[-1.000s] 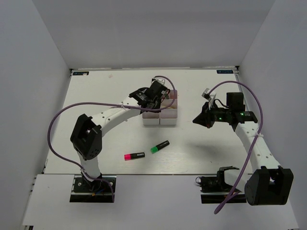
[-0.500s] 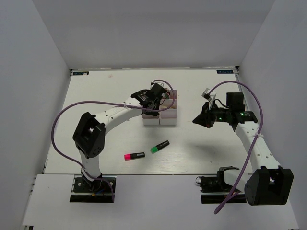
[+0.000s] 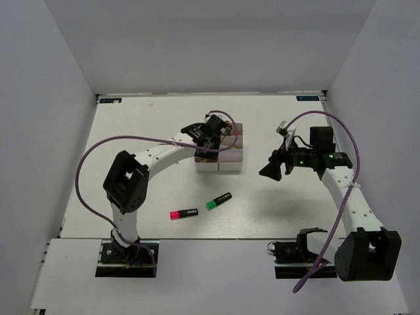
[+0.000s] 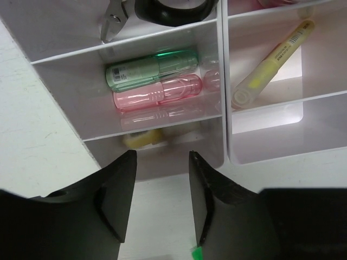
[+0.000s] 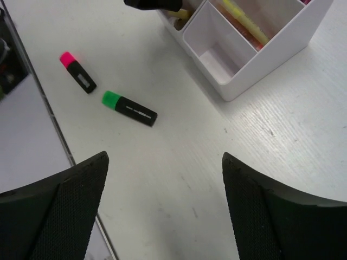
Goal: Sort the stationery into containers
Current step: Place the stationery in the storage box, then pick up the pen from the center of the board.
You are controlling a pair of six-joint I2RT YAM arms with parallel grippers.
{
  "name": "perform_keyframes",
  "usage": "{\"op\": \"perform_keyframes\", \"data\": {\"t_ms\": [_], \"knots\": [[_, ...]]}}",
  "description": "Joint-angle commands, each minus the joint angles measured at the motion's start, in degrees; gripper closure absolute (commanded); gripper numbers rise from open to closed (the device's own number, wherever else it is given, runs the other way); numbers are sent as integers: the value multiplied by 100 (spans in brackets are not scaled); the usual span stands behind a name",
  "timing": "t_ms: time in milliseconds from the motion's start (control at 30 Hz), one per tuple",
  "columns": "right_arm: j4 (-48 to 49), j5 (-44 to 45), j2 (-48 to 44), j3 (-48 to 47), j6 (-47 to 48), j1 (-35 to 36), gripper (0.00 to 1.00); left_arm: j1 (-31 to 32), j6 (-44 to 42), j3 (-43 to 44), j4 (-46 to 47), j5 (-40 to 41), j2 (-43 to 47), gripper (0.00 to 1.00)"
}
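Currently, the sorting is judged to be near its end: the containers [image 4: 222, 81] hold a green marker [image 4: 152, 67], a pink marker [image 4: 157, 93], a yellow marker [image 4: 271, 62] and the scissors [image 4: 173, 20]. The pink highlighter [image 5: 77, 72] and the green highlighter [image 5: 129, 107] lie apart on the worktop [image 5: 179, 179], near the containers. The left end effector [image 4: 162, 162] hovers over the containers, jaws partly open and holding nothing. The right end effector [image 5: 162, 162] stands wide open and empty, facing the two highlighters. The next move calls for one end effector to descend over a highlighter, align its jaws across the barrel, and close. Each highlighter carries a white label strip, and the green marker and yellow marker bear print; none of it is legible.
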State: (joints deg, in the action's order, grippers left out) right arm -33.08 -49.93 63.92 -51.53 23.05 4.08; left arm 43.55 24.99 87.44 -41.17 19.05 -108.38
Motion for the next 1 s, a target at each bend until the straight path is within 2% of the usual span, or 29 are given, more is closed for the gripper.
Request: {"op": "perform_keyframes", "data": {"t_ms": [0,100,167,200,233,267,300,367,433,467,500,533,567,600,633,667,767,833,867,900,967], "knots": [[-5,-192,-37,-103,138,-47,10,-13,6,-69,135,3,247,45],[56,-498,-125,-33,-1,-82,10,-13,-12,-122,153,-50,492,44],[56,-1095,-134,28,-37,-144,10,31,-21,-183,153,-120,667,49],[-40,-1237,-117,55,24,-153,10,83,-56,-227,179,-129,782,61],[-110,-1560,-91,-41,163,-188,16,101,-73,-245,162,-173,966,67],[-424,-1650,-64,-102,556,-170,42,171,-91,-297,170,-208,1324,71],[-758,-1695,101,-190,804,-170,99,197,-91,-419,144,-278,1493,73],[-1093,-1756,278,-532,832,-135,100,215,-65,-604,170,-822,2149,72],[-1795,-1966,410,-787,1446,-65,100,224,14,-667,65,-1165,2469,64],[-1911,-2011,489,-902,1866,40,99,276,23,-649,-74,-1236,2923,57],[-2470,-2020,577,-1042,2157,189,79,286,23,-632,-224,-1211,3084,42],[-2580,-1968,604,-1096,2386,286,44,294,-3,-614,-416,-1167,3356,35],[-2659,-1811,674,-1131,2780,617,34,294,-47,-623,-531,-932,3480,27],[-2660,-1592,700,-1105,3089,760,29,260,-91,-649,-776,-790,3708,23],[-2625,-1459,709,-1079,3240,874,26,224,-213,-693,-1057,-658,3936,11],[-2572,-884,736,-974,3641,1293,24,67,-336,-763,-1173,-404,4130,8],[-2413,-187,1007,-947,4267,1840,24,-320,-608,-1412,-1473,-498,4561,0],[-2274,395,1297,-912,4654,2411,27,-724,-636,-2088,-1447,-813,4834,0],[-2047,1136,1490,-877,4761,2535,30,-821,-627,-2395,-1438,-937,4878,0],[-1940,1378,1683,-807,4814,2980,32,-1022,-627,-2529,-1360,-1138,4948,0],[-1581,1916,1922,-736,5042,3221,36,-1461,-610,-3027,-1236,-1385,5063,0]]}}
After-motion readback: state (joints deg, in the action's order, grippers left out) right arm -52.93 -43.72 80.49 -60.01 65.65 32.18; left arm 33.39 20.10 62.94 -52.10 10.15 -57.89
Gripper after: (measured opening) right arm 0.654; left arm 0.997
